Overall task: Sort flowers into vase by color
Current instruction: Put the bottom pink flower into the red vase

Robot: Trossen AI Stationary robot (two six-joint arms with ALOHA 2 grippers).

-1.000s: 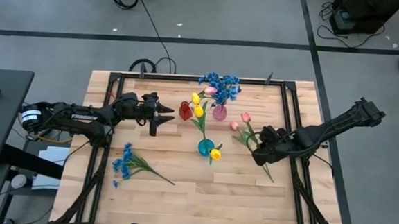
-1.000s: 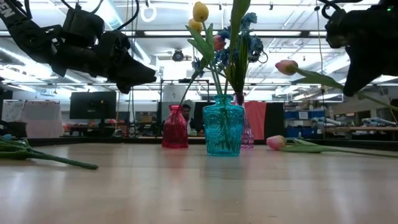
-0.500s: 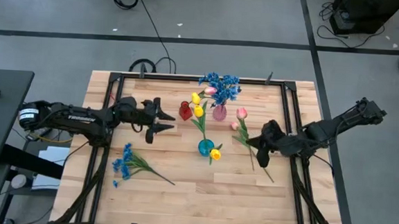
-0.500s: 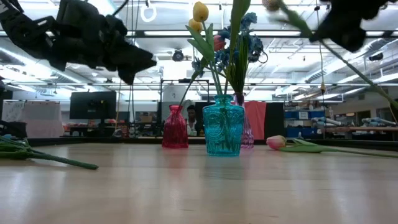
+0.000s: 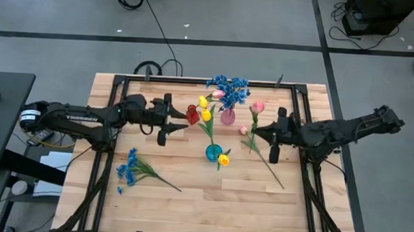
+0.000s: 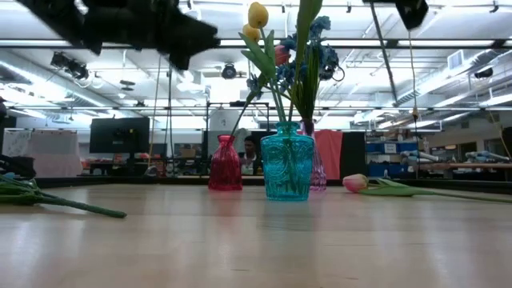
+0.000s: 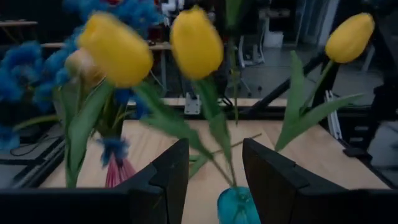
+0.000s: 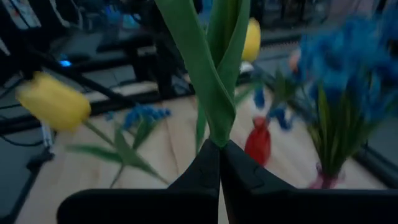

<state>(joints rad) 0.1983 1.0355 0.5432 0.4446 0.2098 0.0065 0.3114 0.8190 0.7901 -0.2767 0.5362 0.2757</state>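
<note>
My right gripper [image 5: 271,133] is shut on a pink tulip whose bud [image 5: 258,106] points up, right of the vases. A second pink tulip [image 5: 243,130] lies flat on the table below it. Several yellow tulips stand in the teal vase [image 5: 213,152]. Blue sprigs and a pink tulip stand in the pink vase [image 5: 228,118], and the red vase [image 5: 192,116] holds nothing. A blue sprig [image 5: 132,169] lies on the table near the left. My left gripper [image 5: 172,121] hovers open just left of the red vase, facing the yellow tulips [image 7: 196,40]. My right gripper pinches the pink tulip's green stem and leaves [image 8: 217,127] between its two shut fingers. It comes roughly level from the table's right, with the fingers across the stem. The tulip is lifted clear of the table, and its stem [image 6: 384,48] shows high in the low view.
The three vases stand close together at the table's middle and far middle, with tall stems rising from them. A black frame [image 5: 295,107] runs along the table's edges. Bare wood lies along the near side, right of the blue sprig.
My right gripper has risen and moved toward the far edge, turning, and has carried the pink tulip up off the table; its bud now points up. My left gripper has risen and shifted slightly right toward the vases.
</note>
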